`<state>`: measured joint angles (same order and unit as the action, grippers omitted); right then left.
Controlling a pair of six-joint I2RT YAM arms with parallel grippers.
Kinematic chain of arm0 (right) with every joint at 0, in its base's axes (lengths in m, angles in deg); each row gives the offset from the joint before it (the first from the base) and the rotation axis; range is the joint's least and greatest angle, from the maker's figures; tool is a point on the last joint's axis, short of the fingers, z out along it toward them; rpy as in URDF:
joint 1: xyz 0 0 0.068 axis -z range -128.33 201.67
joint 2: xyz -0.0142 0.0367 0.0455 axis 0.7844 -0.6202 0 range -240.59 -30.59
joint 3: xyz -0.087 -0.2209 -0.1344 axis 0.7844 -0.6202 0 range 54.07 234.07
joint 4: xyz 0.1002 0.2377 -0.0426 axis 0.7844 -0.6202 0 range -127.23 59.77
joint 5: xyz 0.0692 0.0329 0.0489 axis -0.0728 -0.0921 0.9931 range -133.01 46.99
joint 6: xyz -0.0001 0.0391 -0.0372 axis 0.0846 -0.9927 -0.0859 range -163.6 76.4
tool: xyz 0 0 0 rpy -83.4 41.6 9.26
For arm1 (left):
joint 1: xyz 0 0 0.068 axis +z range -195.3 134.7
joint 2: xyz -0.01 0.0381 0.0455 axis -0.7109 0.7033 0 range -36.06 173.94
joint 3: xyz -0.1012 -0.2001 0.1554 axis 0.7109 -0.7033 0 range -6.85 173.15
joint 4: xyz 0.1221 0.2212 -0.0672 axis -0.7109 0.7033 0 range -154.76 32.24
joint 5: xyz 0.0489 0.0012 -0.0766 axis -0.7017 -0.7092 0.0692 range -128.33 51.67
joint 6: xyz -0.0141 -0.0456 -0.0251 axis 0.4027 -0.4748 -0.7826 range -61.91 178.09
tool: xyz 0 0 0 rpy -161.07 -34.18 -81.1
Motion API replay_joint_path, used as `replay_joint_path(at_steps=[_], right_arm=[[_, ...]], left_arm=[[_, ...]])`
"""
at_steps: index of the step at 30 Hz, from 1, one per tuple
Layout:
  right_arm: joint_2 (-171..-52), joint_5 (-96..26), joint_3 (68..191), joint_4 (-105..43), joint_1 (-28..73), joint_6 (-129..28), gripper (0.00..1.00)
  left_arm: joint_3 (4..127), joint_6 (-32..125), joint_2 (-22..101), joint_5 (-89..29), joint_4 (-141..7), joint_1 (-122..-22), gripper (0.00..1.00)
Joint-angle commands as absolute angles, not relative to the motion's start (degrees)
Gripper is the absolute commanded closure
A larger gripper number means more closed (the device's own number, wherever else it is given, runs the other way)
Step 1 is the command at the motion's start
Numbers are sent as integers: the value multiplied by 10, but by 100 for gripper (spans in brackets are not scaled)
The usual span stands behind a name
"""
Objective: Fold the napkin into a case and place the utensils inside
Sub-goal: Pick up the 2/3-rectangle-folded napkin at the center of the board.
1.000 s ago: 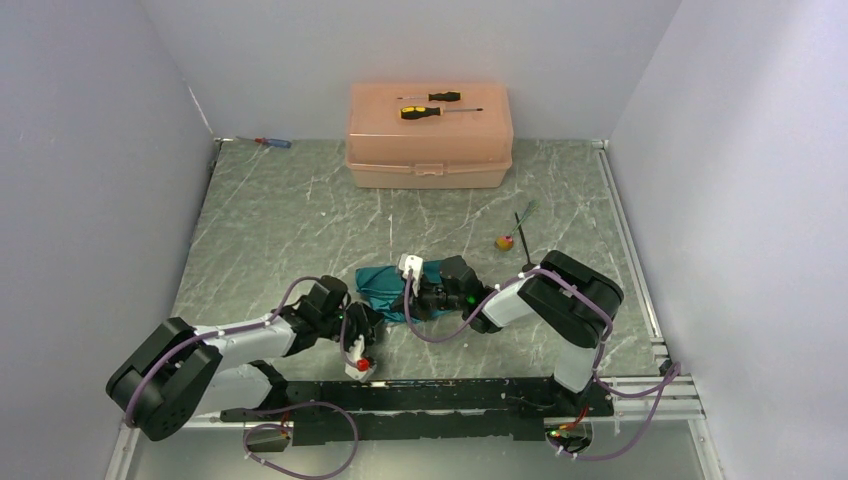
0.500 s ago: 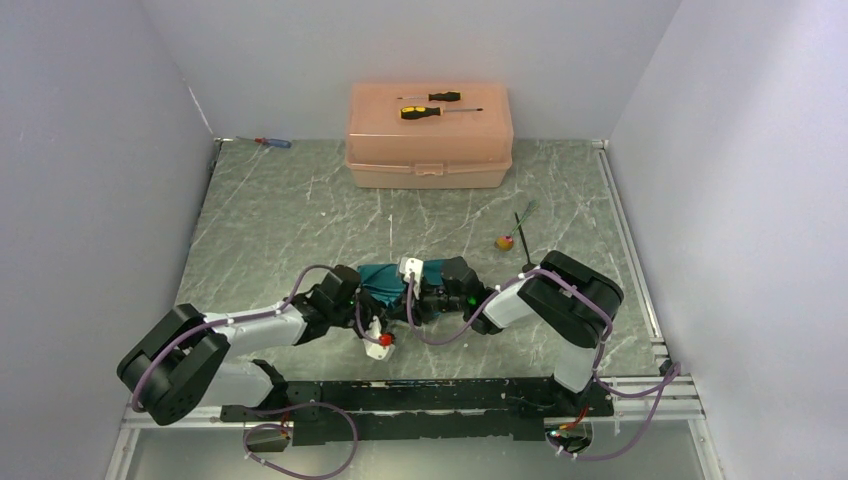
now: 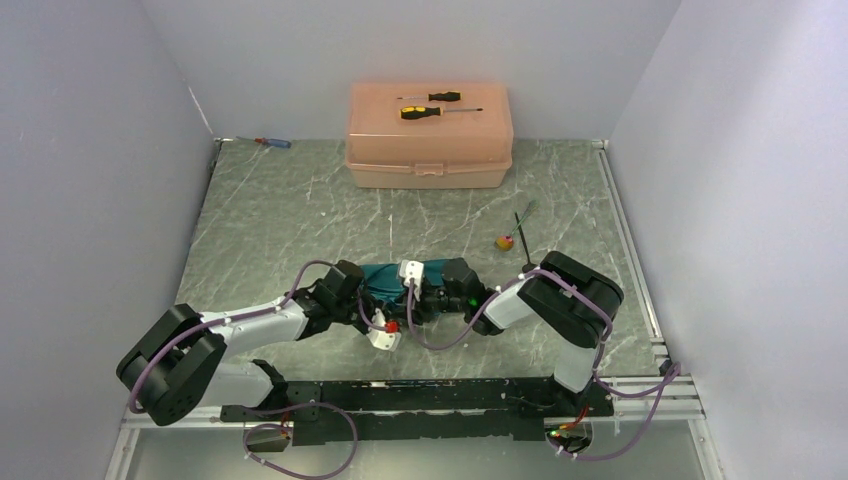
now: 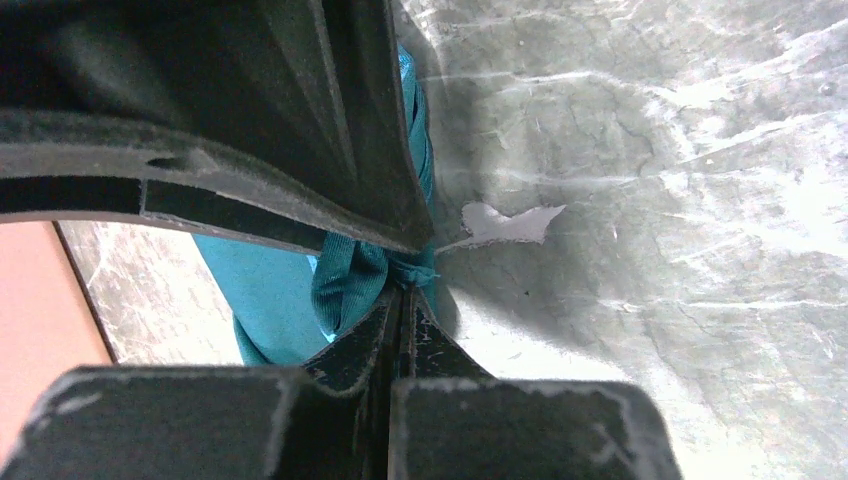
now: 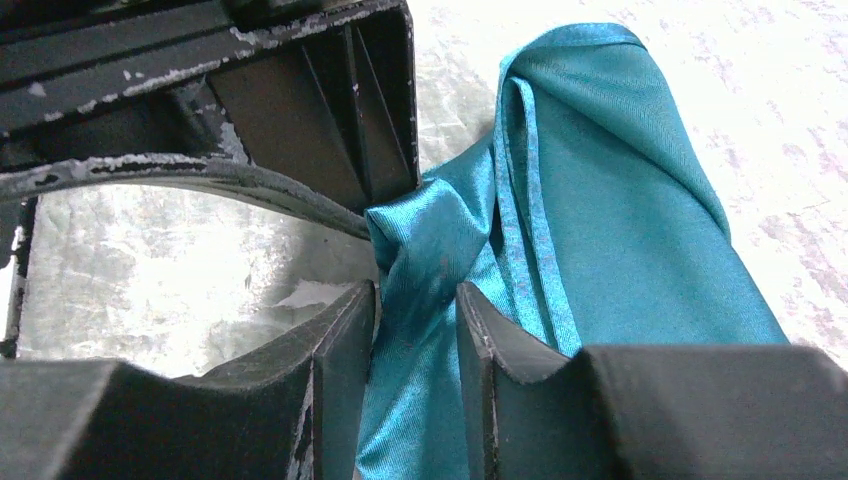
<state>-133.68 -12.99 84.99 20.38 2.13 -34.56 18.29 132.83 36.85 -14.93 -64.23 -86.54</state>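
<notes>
Marble table (image 3: 300, 210) | left hand (image 4: 402, 300) pinching napkin (image 4: 270, 290) edge | right hand (image 5: 415, 300) opening around napkin fold

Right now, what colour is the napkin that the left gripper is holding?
Teal blue-green with a slight sheen; the napkin shows best in the right wrist view.

- No text, number, brand or sign is showing clearly enough to read in any of the three views.
- The two yellow-and-black screwdrivers (image 3: 415, 113) are lying on the lid of the peach plastic box (image 3: 430, 165). They are showing too small there, so any mark on their handles cannot be told.
</notes>
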Motion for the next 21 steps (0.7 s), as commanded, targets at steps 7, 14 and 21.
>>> replay_joint_path(at_steps=[7, 14, 21], right_arm=[[-1326, -153, 839, 244, 1, -314, 59], [-1334, -221, 830, 285, -23, -316, 57], [-1358, -295, 824, 347, -33, -321, 58]], left_arm=[[206, 1266, 367, -178, -644, -867, 97], [219, 1216, 371, -189, -655, -868, 97], [216, 1204, 367, -184, -663, -868, 97]])
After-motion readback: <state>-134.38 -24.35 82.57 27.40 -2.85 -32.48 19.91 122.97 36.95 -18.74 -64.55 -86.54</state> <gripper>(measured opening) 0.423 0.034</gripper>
